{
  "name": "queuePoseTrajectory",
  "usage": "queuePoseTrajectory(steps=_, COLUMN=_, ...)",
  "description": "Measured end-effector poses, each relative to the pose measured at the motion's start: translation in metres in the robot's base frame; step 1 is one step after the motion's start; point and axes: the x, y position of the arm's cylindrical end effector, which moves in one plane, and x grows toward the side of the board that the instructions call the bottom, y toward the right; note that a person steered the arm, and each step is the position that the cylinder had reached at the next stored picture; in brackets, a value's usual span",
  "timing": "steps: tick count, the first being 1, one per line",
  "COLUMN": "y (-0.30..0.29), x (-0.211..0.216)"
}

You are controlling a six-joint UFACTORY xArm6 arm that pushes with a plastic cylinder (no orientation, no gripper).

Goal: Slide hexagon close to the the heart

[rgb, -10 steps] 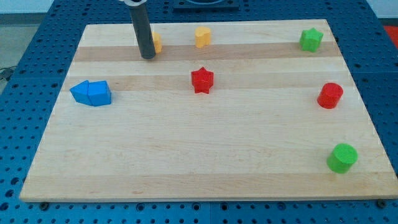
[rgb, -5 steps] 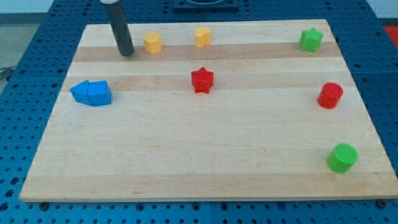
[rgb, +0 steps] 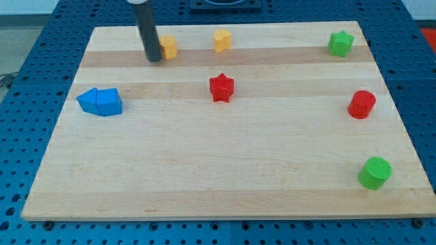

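At the table's (rgb: 225,170) top-left, my tip (rgb: 154,59) sits against the left side of the yellow hexagon (rgb: 168,47). The yellow heart (rgb: 222,40) lies to the hexagon's right, so a rightward push looks needed. The end effector is a bare rod, nothing clamped.

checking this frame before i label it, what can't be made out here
- Yellow hexagon: in the camera view the rod covers its left edge, so whether my tip touches it cannot be told.
- Yellow heart: too small for its lobes to read clearly.
- Blue blocks: pressed together; their shapes are unclear.
- Rod's upper part: cut off by the view's top edge.
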Motion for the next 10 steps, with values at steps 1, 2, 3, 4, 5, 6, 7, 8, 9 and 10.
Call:
queuePoseTrajectory(steps=1, y=0.021, x=-0.002)
queuePoseTrajectory(steps=2, y=0.021, x=-0.002)
queuePoseTrajectory(steps=3, y=0.021, x=-0.002)
queuePoseTrajectory(steps=4, y=0.021, x=-0.002)
queuePoseTrajectory(steps=5, y=-0.015, x=0.002)
queuePoseTrajectory(steps=6, y=-0.035, x=0.001)
queuePoseTrajectory(steps=7, y=-0.035, x=0.000)
queuePoseTrajectory(steps=8, y=0.002, x=-0.031)
queuePoseTrajectory(steps=9, y=0.023, x=-0.025)
queuePoseTrajectory(steps=10, y=0.016, x=-0.025)
